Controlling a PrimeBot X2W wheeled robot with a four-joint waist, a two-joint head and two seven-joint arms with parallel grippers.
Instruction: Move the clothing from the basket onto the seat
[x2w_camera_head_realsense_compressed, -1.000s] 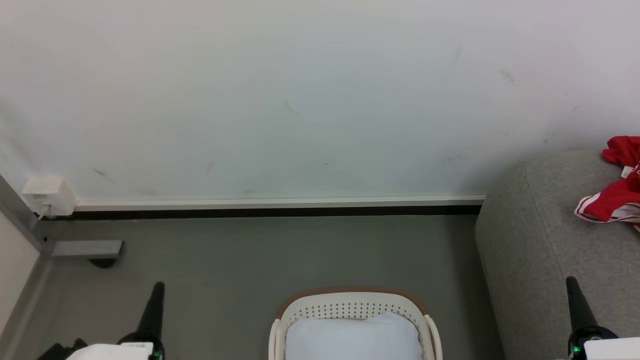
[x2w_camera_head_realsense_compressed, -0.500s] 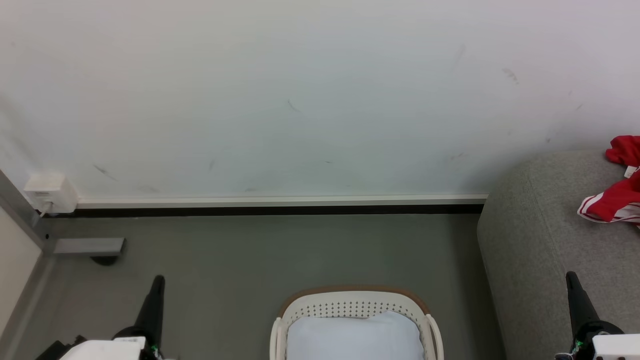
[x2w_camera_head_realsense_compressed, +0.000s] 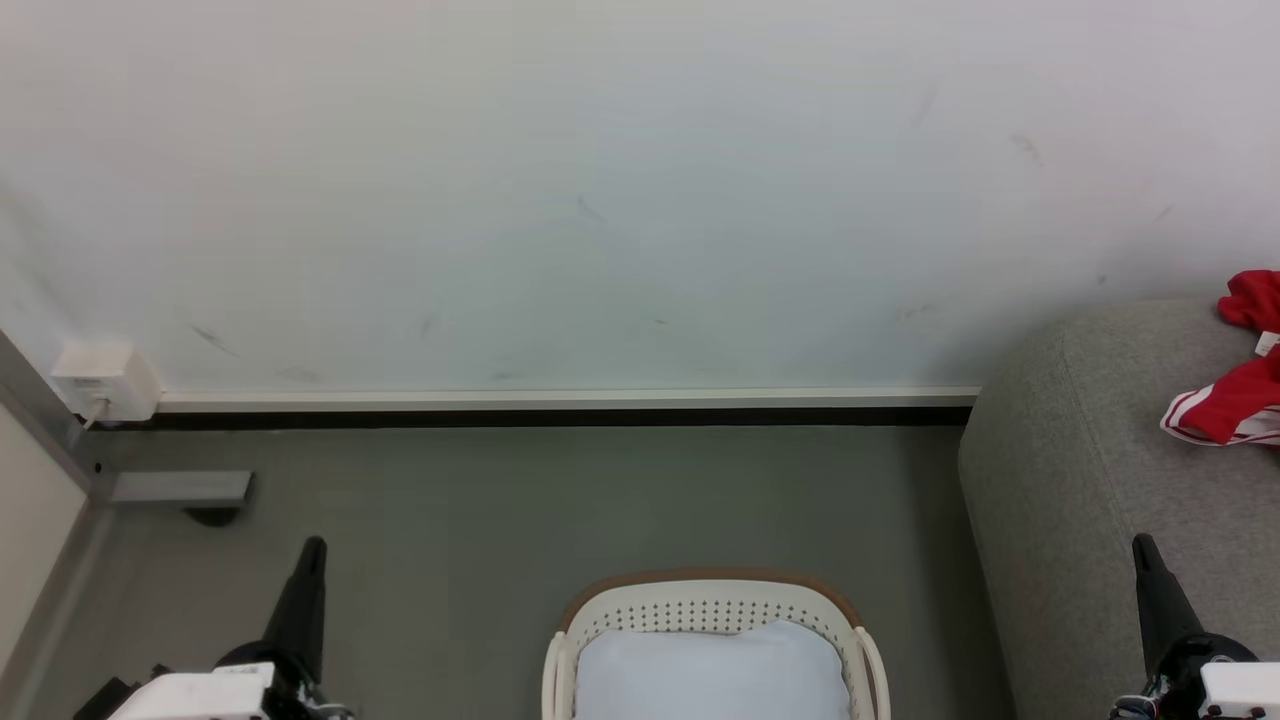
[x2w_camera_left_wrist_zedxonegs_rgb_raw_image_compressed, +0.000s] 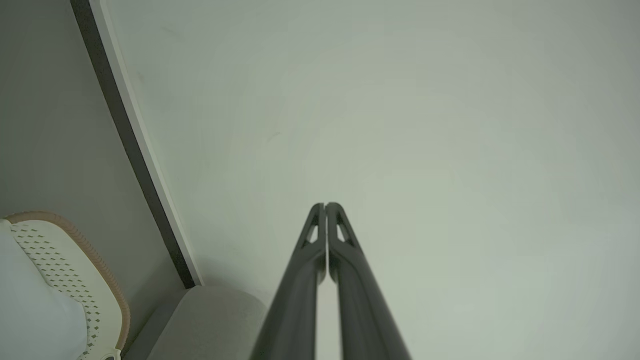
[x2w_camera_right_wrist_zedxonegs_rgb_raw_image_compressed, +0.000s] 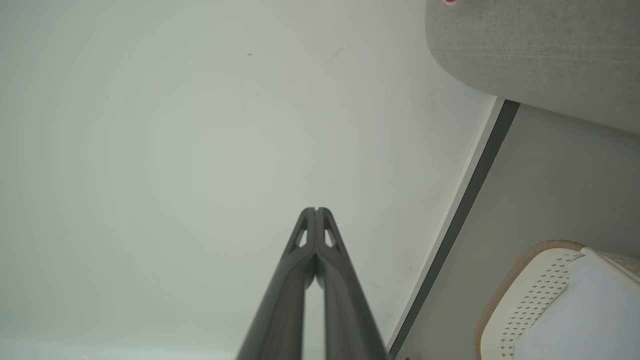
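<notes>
Jaws pressed together on left gripper (x2w_camera_head_realsense_compressed: 314, 546) and right gripper (x2w_camera_head_realsense_compressed: 1142, 543), basket (x2w_camera_head_realsense_compressed: 710, 583) sat on grey floor (x2w_camera_head_realsense_compressed: 560, 500) by white wall (x2w_camera_head_realsense_compressed: 600, 200), red clothing (x2w_camera_head_realsense_compressed: 1235, 405) lay on seat (x2w_camera_head_realsense_compressed: 1080, 480)

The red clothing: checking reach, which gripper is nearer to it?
Right. In the head view the right gripper is below the clothing, by the seat; the left gripper is far left, beyond the basket.
</notes>
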